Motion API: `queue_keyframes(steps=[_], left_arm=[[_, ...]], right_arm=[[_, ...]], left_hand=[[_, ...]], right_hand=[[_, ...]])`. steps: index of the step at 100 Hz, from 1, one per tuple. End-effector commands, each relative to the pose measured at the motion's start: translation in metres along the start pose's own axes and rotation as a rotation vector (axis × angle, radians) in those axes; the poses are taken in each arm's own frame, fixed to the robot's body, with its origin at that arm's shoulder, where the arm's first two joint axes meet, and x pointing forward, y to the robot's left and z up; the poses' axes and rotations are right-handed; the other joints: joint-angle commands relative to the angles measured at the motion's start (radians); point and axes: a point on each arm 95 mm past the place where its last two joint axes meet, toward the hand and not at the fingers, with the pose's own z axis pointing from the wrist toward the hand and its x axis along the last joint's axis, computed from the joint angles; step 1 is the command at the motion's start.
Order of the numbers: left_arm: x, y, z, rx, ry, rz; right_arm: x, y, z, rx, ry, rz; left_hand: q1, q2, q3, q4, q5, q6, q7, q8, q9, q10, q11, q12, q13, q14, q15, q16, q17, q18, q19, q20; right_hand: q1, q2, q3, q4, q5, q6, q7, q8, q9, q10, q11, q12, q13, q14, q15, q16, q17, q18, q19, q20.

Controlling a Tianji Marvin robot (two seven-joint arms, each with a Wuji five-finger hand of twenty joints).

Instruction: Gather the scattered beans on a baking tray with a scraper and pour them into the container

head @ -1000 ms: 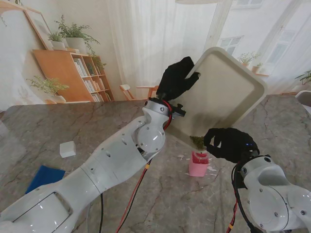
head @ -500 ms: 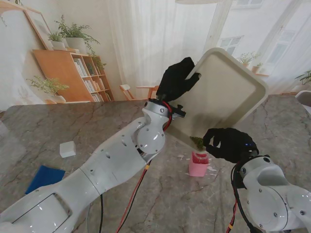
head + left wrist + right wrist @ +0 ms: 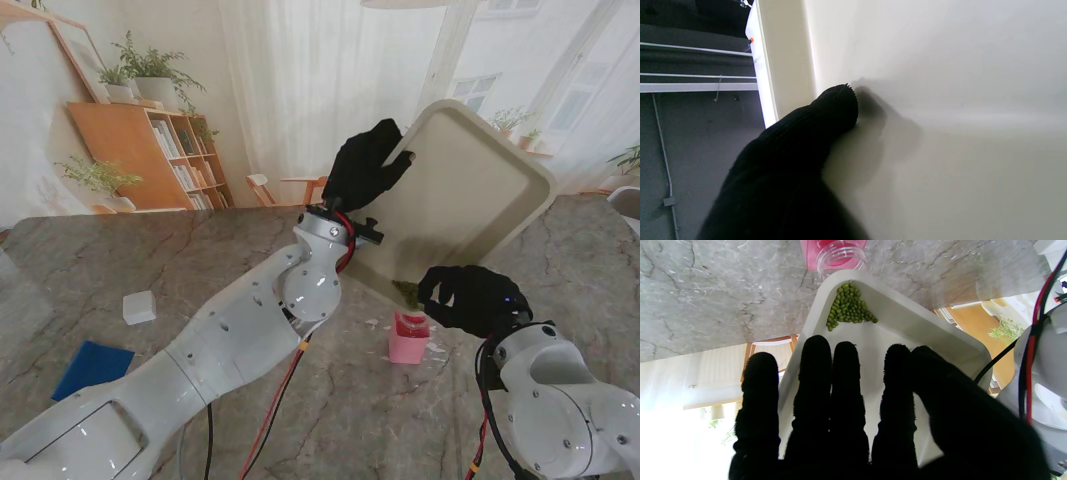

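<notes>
The cream baking tray [image 3: 460,190] is raised off the table and tilted steeply, one corner pointing down. My left hand [image 3: 368,160] is shut on its upper left edge, a gloved finger [image 3: 813,133] pressing the tray's inner face [image 3: 940,100]. My right hand [image 3: 470,298] is held in front of the lower right edge, its fingers [image 3: 846,413] lying across the tray [image 3: 907,323]. Green beans [image 3: 849,305] are heaped in the low corner [image 3: 407,291], right over the mouth of the pink container [image 3: 408,338], whose clear rim [image 3: 840,253] shows beneath. No scraper is in either hand.
On the marble table at my left lie a small white block [image 3: 139,307] and a flat blue item [image 3: 92,367]. A red cable [image 3: 285,385] hangs under the left arm. Small pale bits lie around the container.
The tray has tipped slightly steeper, its far right corner swinging out a little. The bean heap has slid lower in the corner toward the container's mouth.
</notes>
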Motion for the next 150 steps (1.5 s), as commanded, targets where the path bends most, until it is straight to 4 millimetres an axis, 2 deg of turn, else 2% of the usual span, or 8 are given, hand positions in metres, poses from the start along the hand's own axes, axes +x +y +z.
queue_keyframes(steps=[1,150], left_arm=[[0.008,0.001,0.003,0.007,0.023,-0.010],[0.019,-0.001,-0.002,0.026,0.097,0.036]], right_arm=[[0.000,-0.002,-0.001,0.018,0.002,-0.002],[-0.002,-0.003,-0.002,0.019,-0.005,-0.005]], left_hand=[[0.077,0.059,0.035,0.056,-0.052,0.149,-0.021,0.015,0.021,-0.123,-0.009,0.012,0.065,-0.229,-0.004,0.022,0.047,-0.353,0.083,0.086],[0.072,0.063,0.034,0.054,-0.053,0.140,-0.021,0.015,0.019,-0.131,-0.013,0.014,0.066,-0.239,-0.013,0.026,0.046,-0.362,0.077,0.091]], right_hand=[[0.003,-0.005,0.008,-0.032,-0.015,-0.028,0.013,-0.016,-0.006,-0.010,-0.005,0.002,0.002,-0.013,-0.001,-0.002,-0.007,-0.013,0.007,0.010],[0.002,-0.009,0.012,-0.034,-0.020,-0.027,0.010,-0.018,-0.006,-0.012,-0.003,0.002,0.002,-0.014,-0.002,-0.003,-0.005,-0.013,0.008,0.009]])
